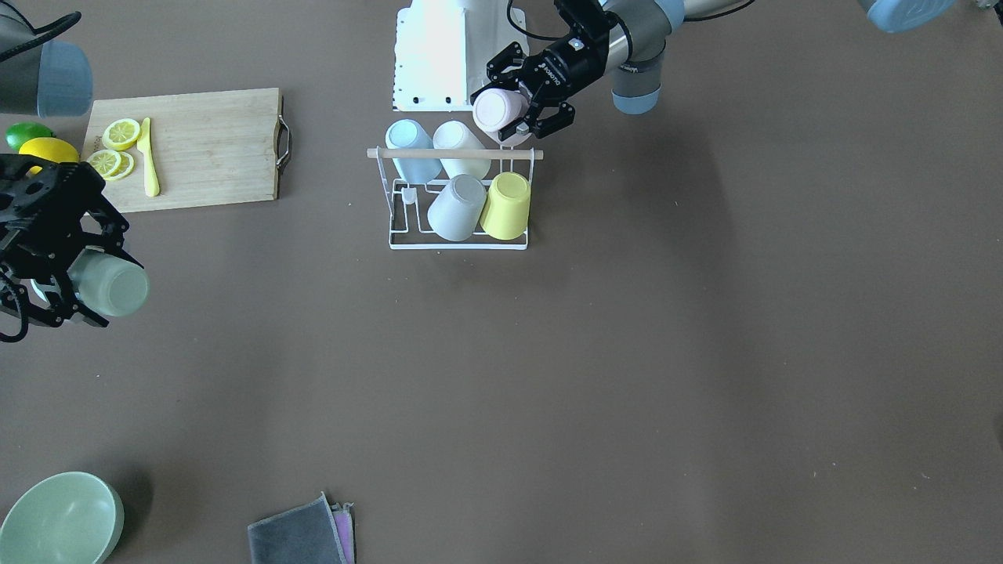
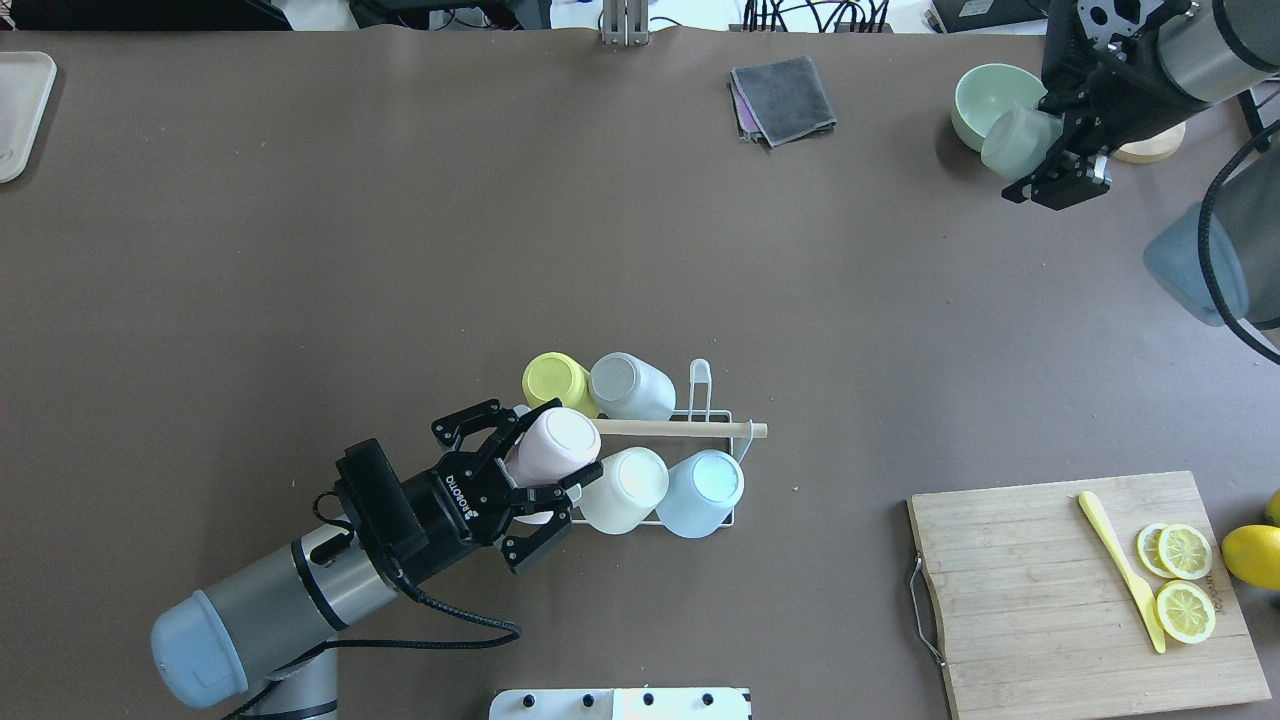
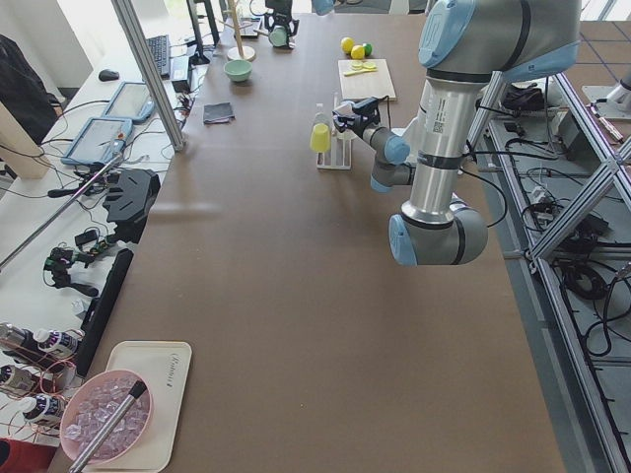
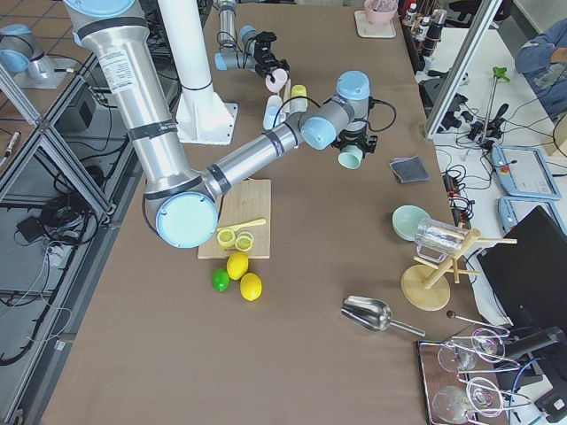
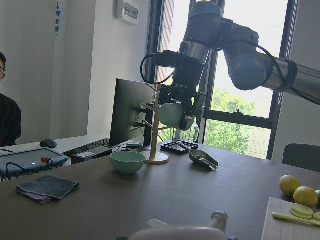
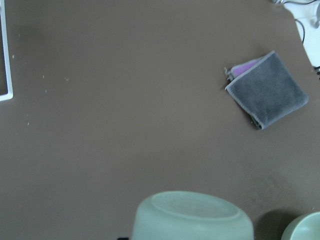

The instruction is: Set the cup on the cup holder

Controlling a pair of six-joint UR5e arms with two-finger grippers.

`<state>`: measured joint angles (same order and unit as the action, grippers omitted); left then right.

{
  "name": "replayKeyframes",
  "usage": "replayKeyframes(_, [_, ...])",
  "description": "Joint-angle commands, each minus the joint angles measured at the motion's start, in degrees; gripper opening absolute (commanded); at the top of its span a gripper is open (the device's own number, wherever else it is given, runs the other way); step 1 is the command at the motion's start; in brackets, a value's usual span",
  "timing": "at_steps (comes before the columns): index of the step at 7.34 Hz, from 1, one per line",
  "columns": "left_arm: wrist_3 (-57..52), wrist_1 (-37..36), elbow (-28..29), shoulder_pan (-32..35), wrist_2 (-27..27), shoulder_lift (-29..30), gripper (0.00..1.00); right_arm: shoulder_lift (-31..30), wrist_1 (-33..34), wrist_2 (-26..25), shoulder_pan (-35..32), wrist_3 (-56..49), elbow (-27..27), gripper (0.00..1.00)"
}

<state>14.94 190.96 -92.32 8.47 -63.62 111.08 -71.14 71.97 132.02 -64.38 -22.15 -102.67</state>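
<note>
The white wire cup holder (image 2: 712,412) with its wooden rod (image 1: 450,153) stands mid-table and carries a light blue (image 2: 703,490), a white (image 2: 625,488), a grey (image 2: 630,385) and a yellow cup (image 2: 556,381). My left gripper (image 2: 545,455) is shut on a pink cup (image 1: 499,110), held tilted at the holder's near end next to the white cup. One prong (image 2: 700,375) stands bare. My right gripper (image 2: 1035,150) is shut on a pale green cup (image 1: 110,282), held above the table far from the holder; the cup also shows in the right wrist view (image 6: 192,215).
A wooden cutting board (image 2: 1040,590) with lemon slices and a yellow knife lies near right. Whole lemons (image 2: 1255,555) lie beside it. A green bowl (image 2: 985,95) and a folded grey cloth (image 2: 782,95) lie at the far side. The white robot base plate (image 1: 435,55) is on the near side of the holder.
</note>
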Motion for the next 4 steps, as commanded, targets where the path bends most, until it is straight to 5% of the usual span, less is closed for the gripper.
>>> replayKeyframes(1, [-0.2, 0.0, 1.1, 0.0, 0.3, 0.2, 0.00, -0.4, -16.3, 0.6, 0.6, 16.0, 0.4, 0.00])
replayKeyframes(3, [-3.3, 1.1, 1.0, -0.3, 2.4, 0.1, 0.99, -1.1, -32.9, 0.4, 1.0, 29.0, 4.5, 0.00])
replayKeyframes(4, [-3.2, 2.4, 0.9, -0.8, 2.4, 0.0, 0.99, -1.0, -43.8, -0.4, 1.5, 37.0, 8.9, 0.00])
